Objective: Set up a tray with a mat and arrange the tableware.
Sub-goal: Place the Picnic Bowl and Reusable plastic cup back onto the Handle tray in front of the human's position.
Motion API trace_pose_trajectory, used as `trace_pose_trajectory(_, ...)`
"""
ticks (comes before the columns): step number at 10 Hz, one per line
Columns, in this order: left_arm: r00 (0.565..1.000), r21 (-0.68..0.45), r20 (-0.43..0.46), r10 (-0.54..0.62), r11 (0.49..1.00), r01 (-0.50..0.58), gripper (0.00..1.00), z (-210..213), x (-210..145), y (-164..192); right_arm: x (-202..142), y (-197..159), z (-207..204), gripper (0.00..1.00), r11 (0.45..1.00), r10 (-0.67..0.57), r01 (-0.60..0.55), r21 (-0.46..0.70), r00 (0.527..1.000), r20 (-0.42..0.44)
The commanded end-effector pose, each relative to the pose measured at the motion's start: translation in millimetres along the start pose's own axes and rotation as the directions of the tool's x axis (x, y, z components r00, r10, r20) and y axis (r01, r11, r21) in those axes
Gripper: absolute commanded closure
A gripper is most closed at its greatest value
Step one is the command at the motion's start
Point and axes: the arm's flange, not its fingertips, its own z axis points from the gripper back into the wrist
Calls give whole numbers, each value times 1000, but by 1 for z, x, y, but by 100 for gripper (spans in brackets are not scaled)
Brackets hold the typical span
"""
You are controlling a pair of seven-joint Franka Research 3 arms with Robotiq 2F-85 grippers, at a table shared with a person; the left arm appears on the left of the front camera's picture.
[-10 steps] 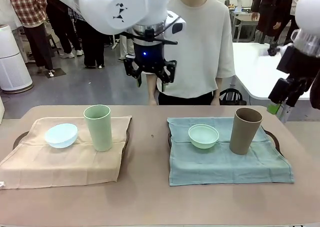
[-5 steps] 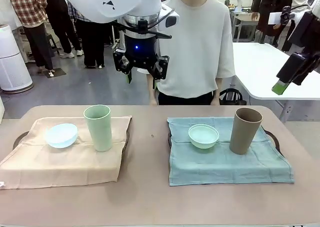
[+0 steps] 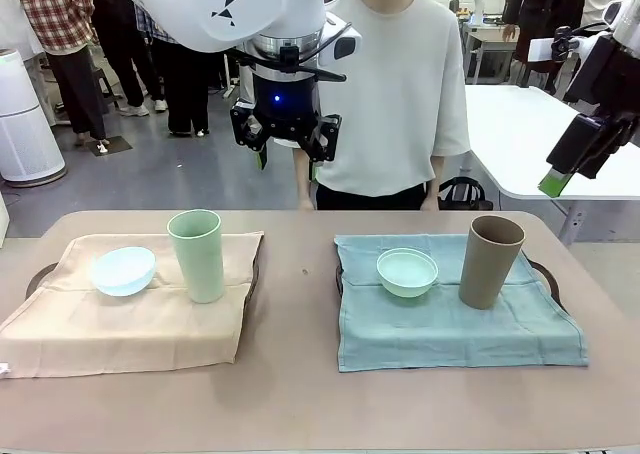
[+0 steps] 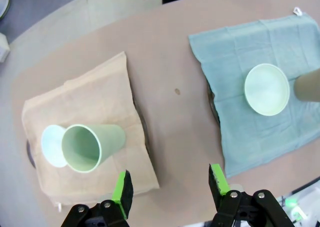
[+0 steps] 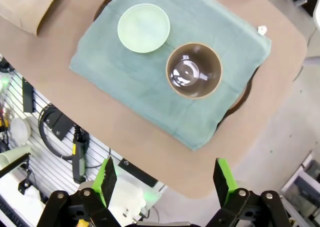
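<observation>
Brown table (image 3: 300, 394) with rounded corners spans the front view from 3 to 9 o'clock. 1 small dark speck (image 3: 305, 271) sits on its bare middle, near dead centre. 1 person in a cream T-shirt (image 3: 400, 84) stands at the far edge, 12 o'clock. White cylindrical appliance (image 3: 25, 124) stands on the grey floor at 10 o'clock. Behind it, a person in a plaid shirt (image 3: 60, 34) at 11 o'clock. White table (image 3: 510, 134) at 2 o'clock. Black bag (image 3: 462, 192) is on the floor just beside the T-shirt person, toward 3 o'clock. In the right wrist view, a white slatted panel (image 5: 30, 132) with a looped black cable (image 5: 50, 119) at 8 o'clock.
</observation>
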Motion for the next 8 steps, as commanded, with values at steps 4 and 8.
trace_pose_trajectory(4,1000,-9,9,-9,1000,9,20,1,1,2,1,1,0,0,1000,-8,8,-10,1000,-8)
trace_pose_trajectory(8,1000,-169,-2,10,986,-10,20,-17,-10,63,-8,-35,-15,0,985,-171,171,-7,985,-31)
